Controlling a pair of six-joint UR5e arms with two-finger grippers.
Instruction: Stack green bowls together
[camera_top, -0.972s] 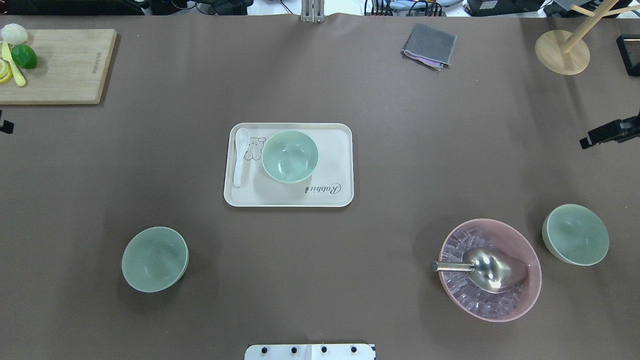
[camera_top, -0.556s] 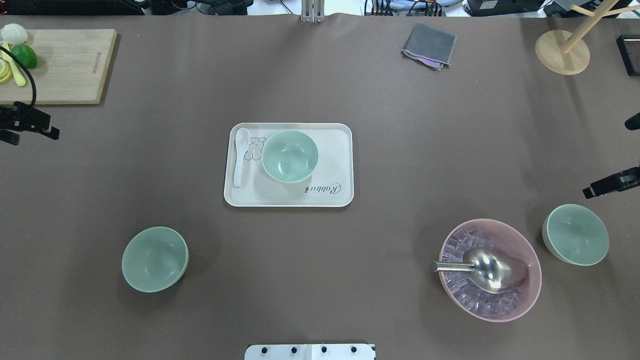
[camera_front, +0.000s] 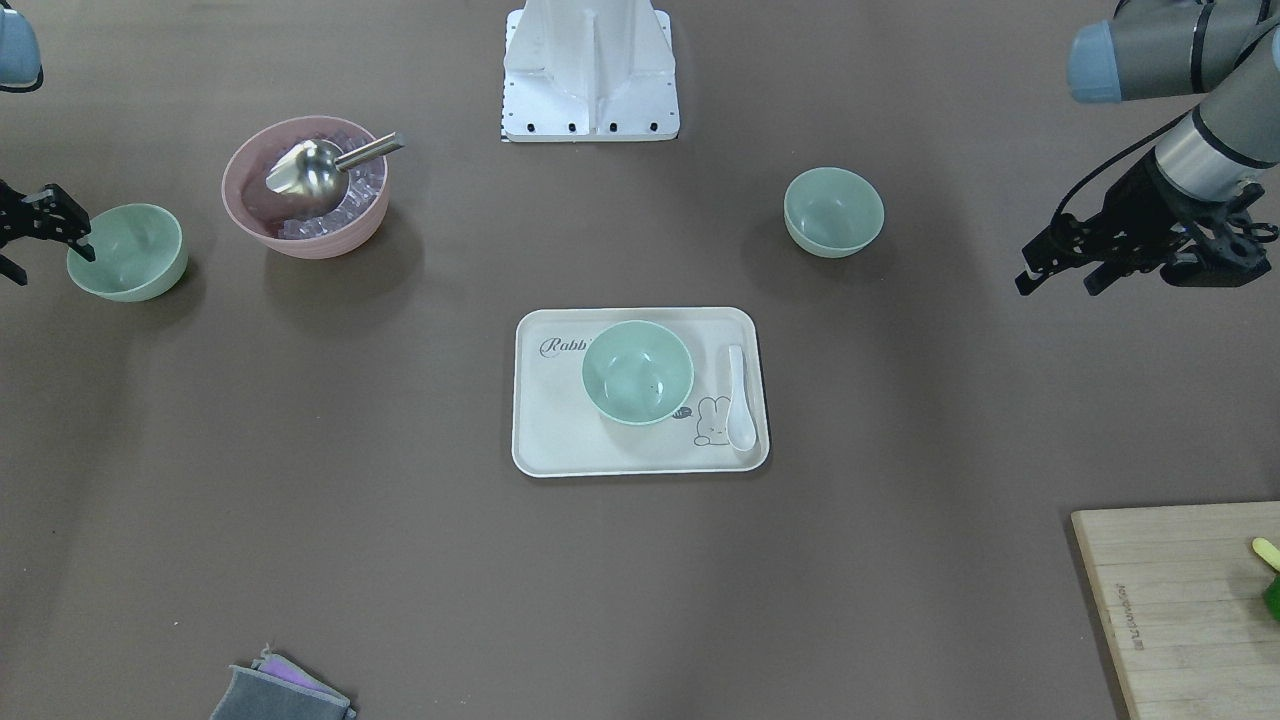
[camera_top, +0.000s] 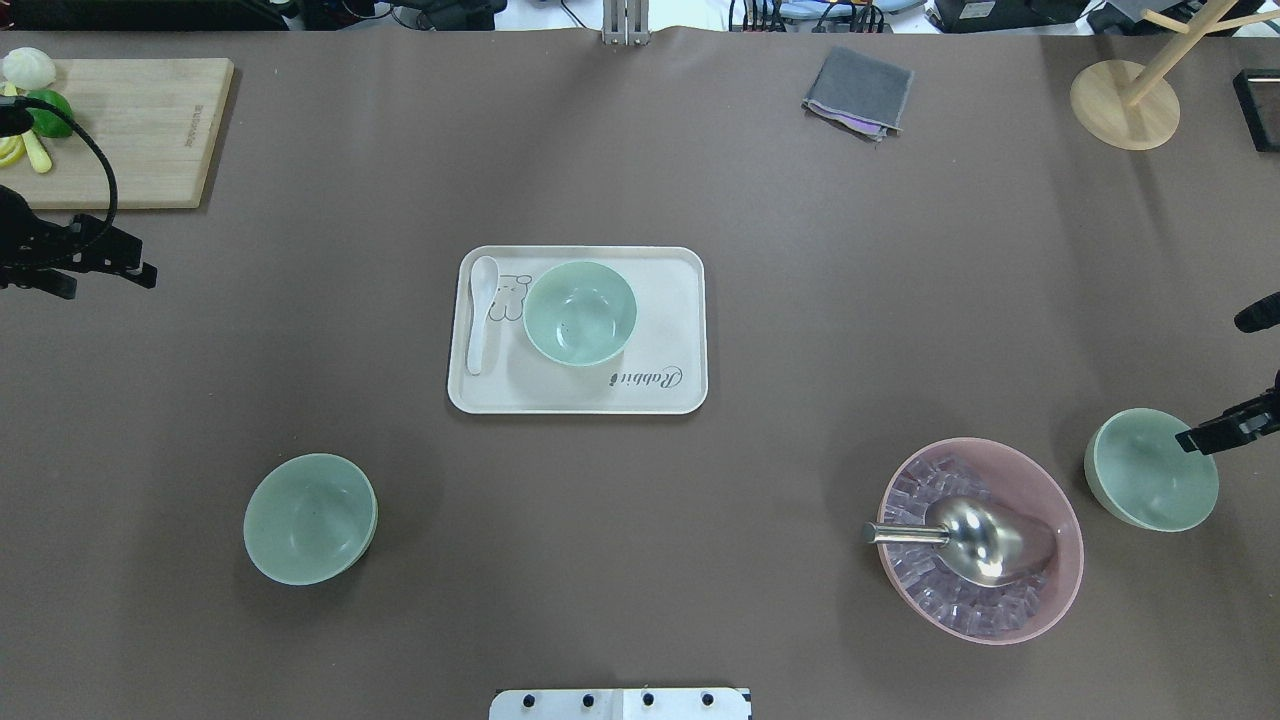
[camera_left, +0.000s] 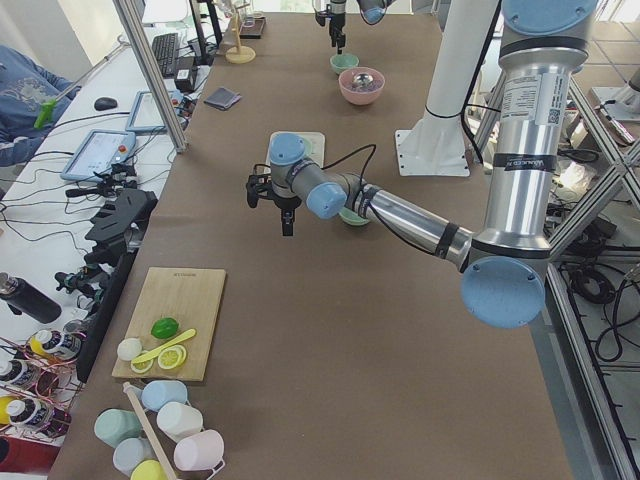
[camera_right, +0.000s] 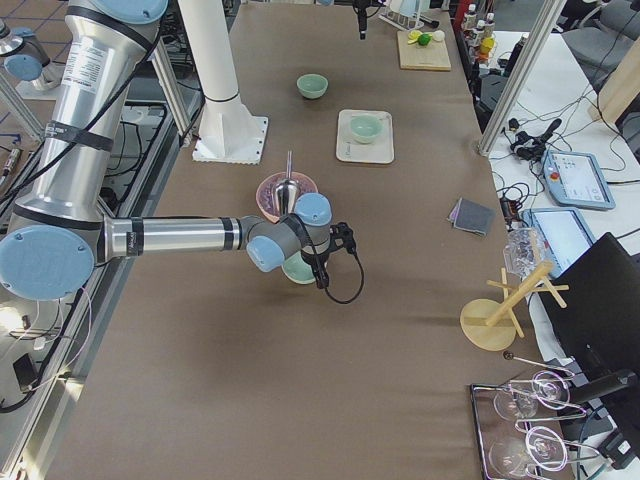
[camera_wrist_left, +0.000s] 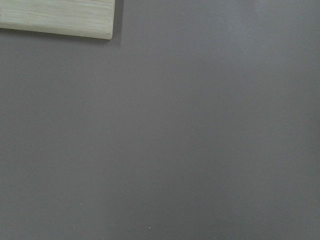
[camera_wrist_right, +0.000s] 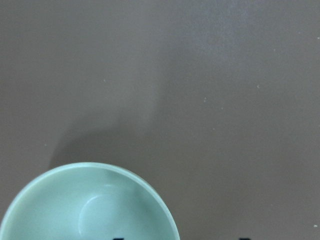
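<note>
Three pale green bowls show. One stands on the white tray (camera_top: 680, 300), in the middle (camera_top: 580, 313) (camera_front: 637, 372). One stands near-left on the table (camera_top: 310, 518) (camera_front: 833, 211). One stands near-right (camera_top: 1150, 470) (camera_front: 127, 252) (camera_wrist_right: 90, 205). My right gripper (camera_top: 1213, 383) (camera_front: 47, 262) is open and empty, above the far outer rim of the near-right bowl. My left gripper (camera_top: 108, 284) (camera_front: 1055, 285) is open and empty over bare table at the left edge, far from the near-left bowl.
A pink bowl (camera_top: 1060, 580) with ice and a metal scoop (camera_top: 985, 540) stands just left of the near-right bowl. A white spoon (camera_top: 480, 312) lies on the tray. A cutting board (camera_top: 130, 130), a grey cloth (camera_top: 858, 92) and a wooden stand (camera_top: 1125, 100) sit at the far side.
My right gripper has moved toward the near side, to over the near-right bowl's rim. My left gripper has come further in from the left edge. The bowls have not moved.
</note>
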